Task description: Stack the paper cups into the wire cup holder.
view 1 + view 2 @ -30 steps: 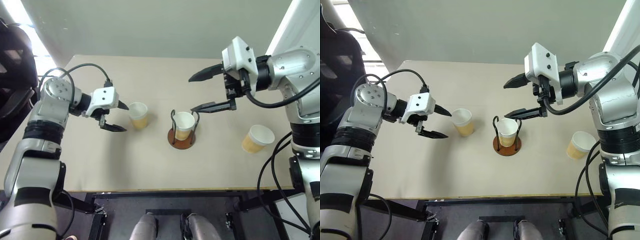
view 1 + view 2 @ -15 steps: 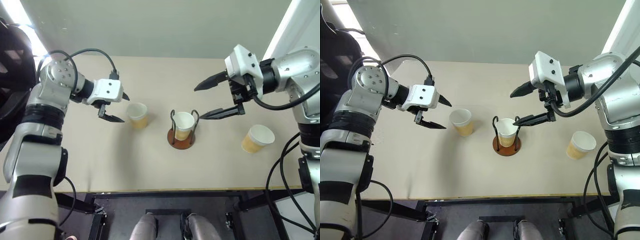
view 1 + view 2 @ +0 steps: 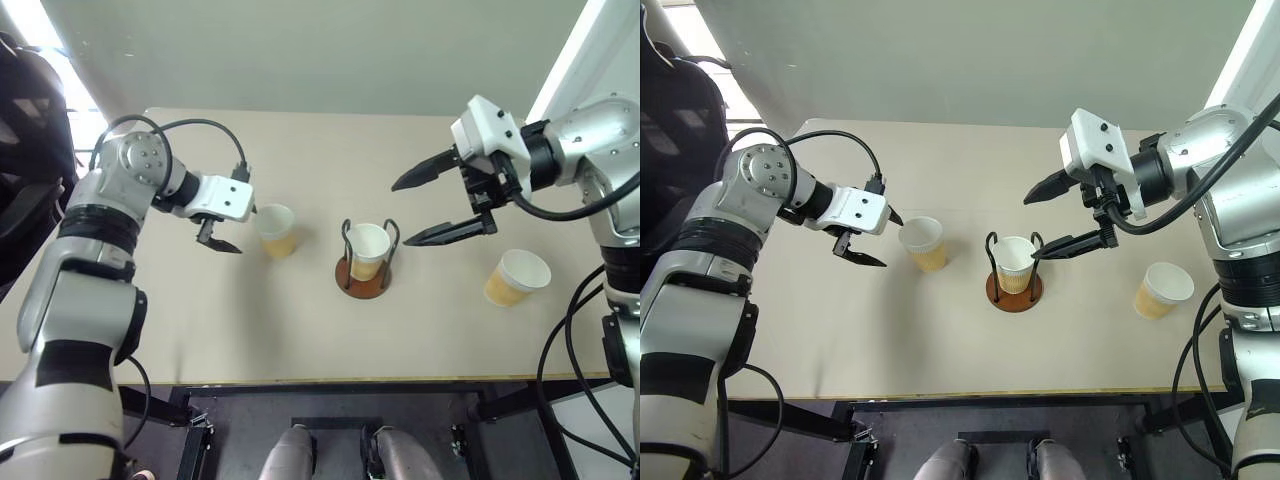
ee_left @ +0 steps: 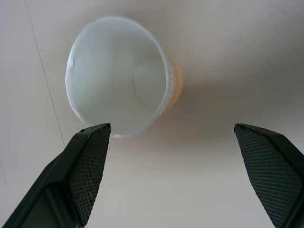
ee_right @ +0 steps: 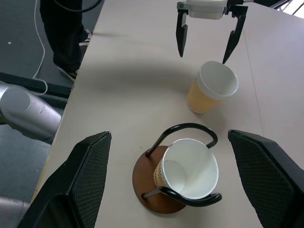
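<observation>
The left gripper (image 3: 876,238) is holding its two black fingers spread wide with nothing between them, hanging just left of a paper cup (image 3: 924,243) that is standing upright on the table (image 3: 890,340). In the left wrist view one fingertip (image 4: 92,156) is sitting right by that cup's white rim, though it is not clear whether it is touching. The right gripper (image 3: 1053,218) is likewise keeping its fingers well apart and empty, hovering above the table just right of the wire cup holder (image 3: 1015,283) and pointing toward it. The holder is standing near the middle of the table with a second cup (image 3: 1015,260) sitting upright inside its black wire loops. A third cup (image 3: 1162,290) is resting on the table well to the right, standing upright.
</observation>
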